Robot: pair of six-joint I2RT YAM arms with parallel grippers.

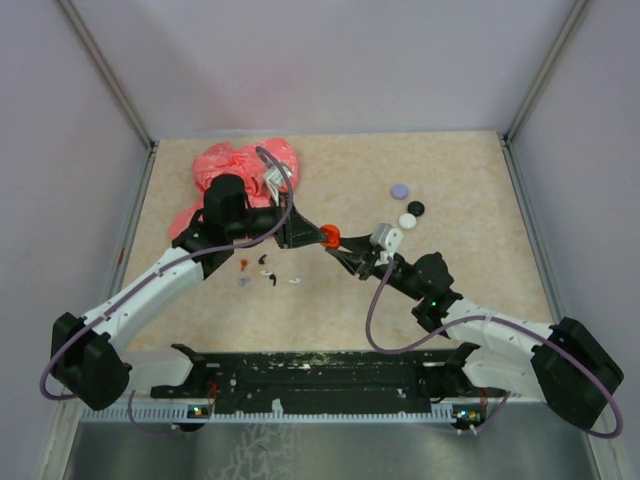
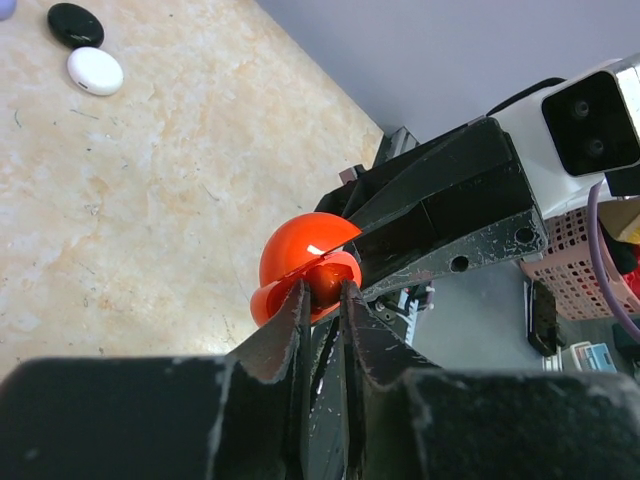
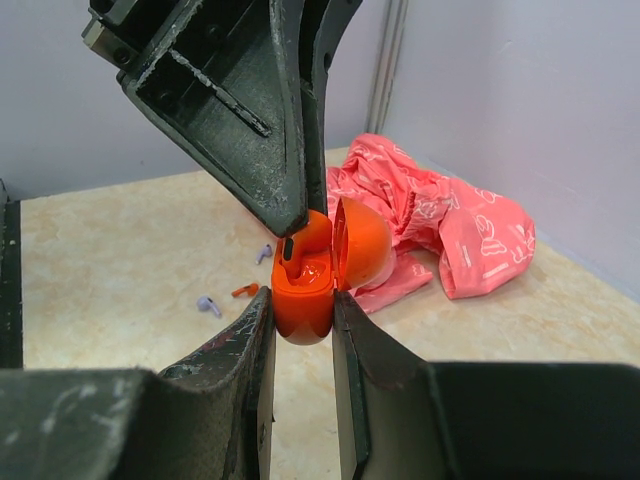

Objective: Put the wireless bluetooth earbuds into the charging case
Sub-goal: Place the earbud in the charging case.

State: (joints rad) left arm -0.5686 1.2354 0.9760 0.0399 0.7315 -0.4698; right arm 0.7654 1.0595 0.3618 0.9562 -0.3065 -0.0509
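Case in the spotlight: the orange charging case (image 3: 303,310) sits dead centre in the right wrist view, right jaws pinching its lower body from both sides; its lid (image 3: 362,250) is hinged open and stands upright on the right of the body; the left jaws come down from the top of that frame, all but pressed together, tips right at the open mouth of the case; a small dark bit shows at those tips, but whether it is a bud, I cannot tell; the inside is glossy orange, and what lies in the wells is hidden by the tips. In the overhead view several earbuds (image 1: 263,262) lie loose on the desk (image 1: 450,290), scattered just left of centre and below the left arm; a pale purple one (image 3: 208,303) and a red one (image 3: 245,290) show behind the case in the right wrist view. Upper left of the overhead frame, a crumpled pink bag (image 1: 240,165); right of centre, three round discs close together, purple (image 1: 400,189), black (image 1: 416,208) and white (image 1: 407,220).
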